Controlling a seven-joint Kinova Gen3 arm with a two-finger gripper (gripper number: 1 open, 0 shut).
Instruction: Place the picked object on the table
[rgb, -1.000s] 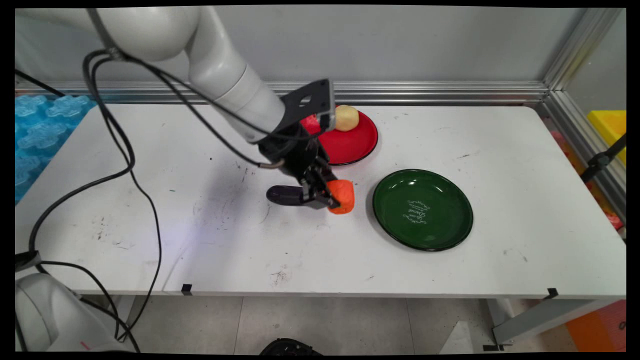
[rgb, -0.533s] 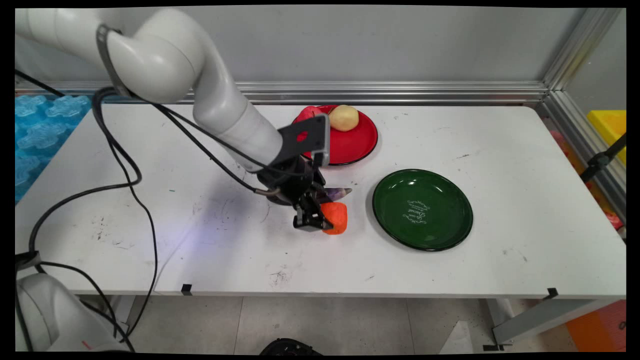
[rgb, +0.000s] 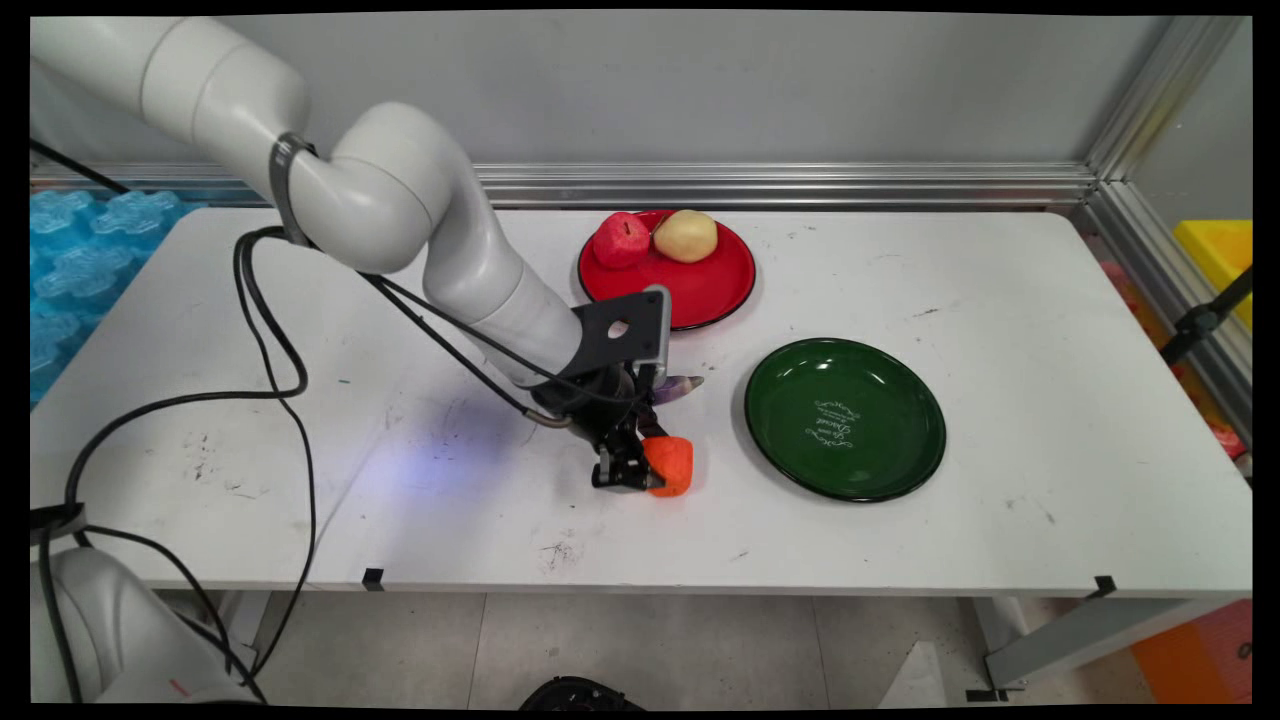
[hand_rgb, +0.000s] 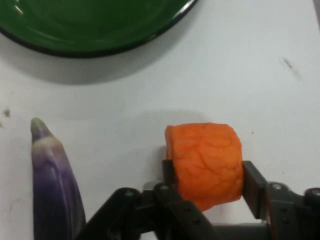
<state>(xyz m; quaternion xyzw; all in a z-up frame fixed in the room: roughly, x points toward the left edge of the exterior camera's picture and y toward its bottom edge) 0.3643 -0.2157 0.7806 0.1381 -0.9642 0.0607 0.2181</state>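
Tool: the black two-finger tool (rgb: 650, 478) (hand_rgb: 205, 181) was low over the white tabletop (rgb: 1000, 330), its fingers closed against the two sides of an orange chunk (rgb: 670, 464) (hand_rgb: 206, 162).
Fingers: in the hand view one pad (hand_rgb: 253, 187) pressed the chunk's right side and the other met its left side, with the chunk filling the gap between them.
Orange chunk: a stubby, rounded orange piece with a wrinkled skin, at or just above the tabletop near its middle; whether it touched the surface could not be told.
Purple vegetable: a slim purple eggplant-like piece (rgb: 678, 385) (hand_rgb: 52, 185) with a pale pointed tip lay on the tabletop just beside the tool, on the far side of the chunk, partly hidden by the arm in the main view.
Green plate: a dark green plate (rgb: 800, 440) (hand_rgb: 100, 47) sat to the right of the chunk in the main view, near but apart from it.
Red plate: a red plate (rgb: 700, 290) stood further back, carrying a red fruit (rgb: 621, 240) and a yellowish one (rgb: 686, 236) side by side.
Arm: the white arm (rgb: 400, 220) reached in from the upper left, black cables (rgb: 270, 370) hanging from it.
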